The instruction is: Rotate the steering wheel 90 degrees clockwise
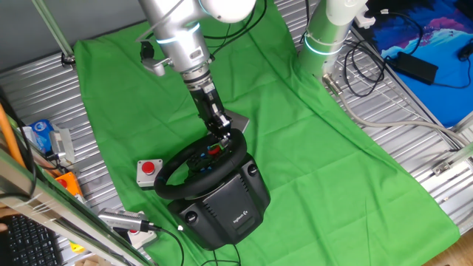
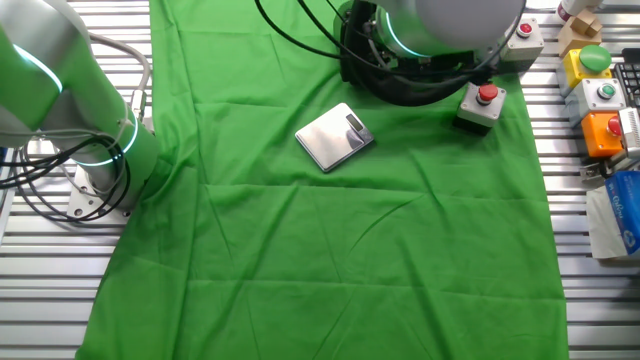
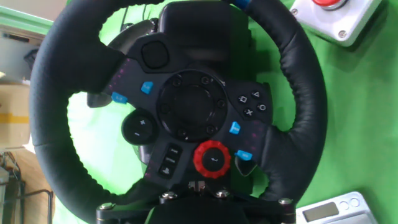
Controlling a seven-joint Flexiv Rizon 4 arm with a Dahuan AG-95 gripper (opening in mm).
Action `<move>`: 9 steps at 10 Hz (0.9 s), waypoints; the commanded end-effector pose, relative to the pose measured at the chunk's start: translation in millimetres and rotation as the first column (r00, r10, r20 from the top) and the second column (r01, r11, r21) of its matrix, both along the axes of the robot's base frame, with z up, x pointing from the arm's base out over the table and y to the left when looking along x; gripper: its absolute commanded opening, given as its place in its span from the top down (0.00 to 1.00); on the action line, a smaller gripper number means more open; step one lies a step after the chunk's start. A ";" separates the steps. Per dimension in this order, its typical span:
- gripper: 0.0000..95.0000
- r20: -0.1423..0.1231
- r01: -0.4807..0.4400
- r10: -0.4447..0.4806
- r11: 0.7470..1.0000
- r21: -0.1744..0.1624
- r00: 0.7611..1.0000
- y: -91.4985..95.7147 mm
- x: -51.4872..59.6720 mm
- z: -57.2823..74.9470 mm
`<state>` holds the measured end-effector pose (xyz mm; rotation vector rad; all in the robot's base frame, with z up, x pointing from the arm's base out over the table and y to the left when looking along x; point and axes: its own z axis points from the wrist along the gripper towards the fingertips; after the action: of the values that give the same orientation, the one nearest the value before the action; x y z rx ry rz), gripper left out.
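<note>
End effector point(image 1: 225, 131) down at the far rim of the one steering wheel point(image 1: 198, 166); jaw spread cannot be told. Wheel sits on green cloth point(image 1: 310, 148) over the table. One scale point(image 2: 335, 136) at its 12 o'clock; one grey red-button box point(image 1: 148, 171) at 9.

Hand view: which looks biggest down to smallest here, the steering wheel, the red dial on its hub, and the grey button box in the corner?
1. The steering wheel, filling nearly the whole picture.
2. The grey button box, though the frame cuts it off, so its full size is unsure.
3. The red dial, smallest.
</note>
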<state>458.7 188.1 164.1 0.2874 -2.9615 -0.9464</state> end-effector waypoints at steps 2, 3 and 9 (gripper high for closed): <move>1.00 -0.002 0.002 -0.002 1.000 -0.009 1.000 5.4 -1.3 -1.8; 1.00 -0.003 0.003 -0.003 1.000 -0.007 1.000 5.3 -1.5 -1.9; 1.00 0.025 -0.042 0.041 0.999 0.031 0.999 5.2 -1.6 -2.2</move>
<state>456.2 192.9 162.3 0.3372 -2.9526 -0.9987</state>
